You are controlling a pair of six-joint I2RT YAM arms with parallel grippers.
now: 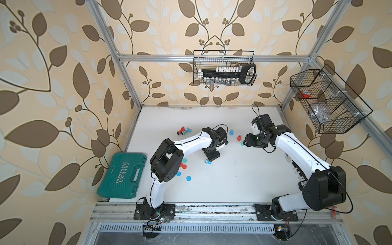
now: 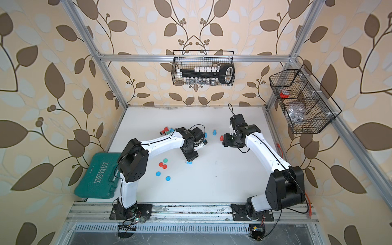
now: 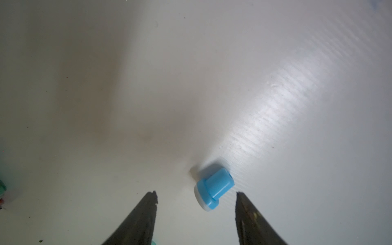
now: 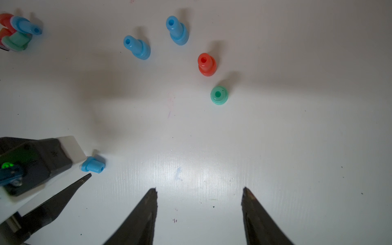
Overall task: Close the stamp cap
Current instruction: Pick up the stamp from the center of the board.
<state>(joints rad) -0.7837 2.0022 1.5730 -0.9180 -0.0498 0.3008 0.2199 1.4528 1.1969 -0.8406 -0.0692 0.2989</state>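
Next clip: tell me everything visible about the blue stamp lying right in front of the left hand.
The blue stamp looks like glossy light-blue plastic: a narrow stem with a small hole in its end, a wider round collar, and a white layer at the wide end. It lies tipped on its side on the white table. It sits just ahead of the left hand, whose fingers are spread and appear not to touch it.

Blue stamp (image 3: 213,188): stepped plastic body, lying on its side, white pad end exposed, uncapped. Two blue caps (image 2: 158,174) lie flat, apart from it and from each other.
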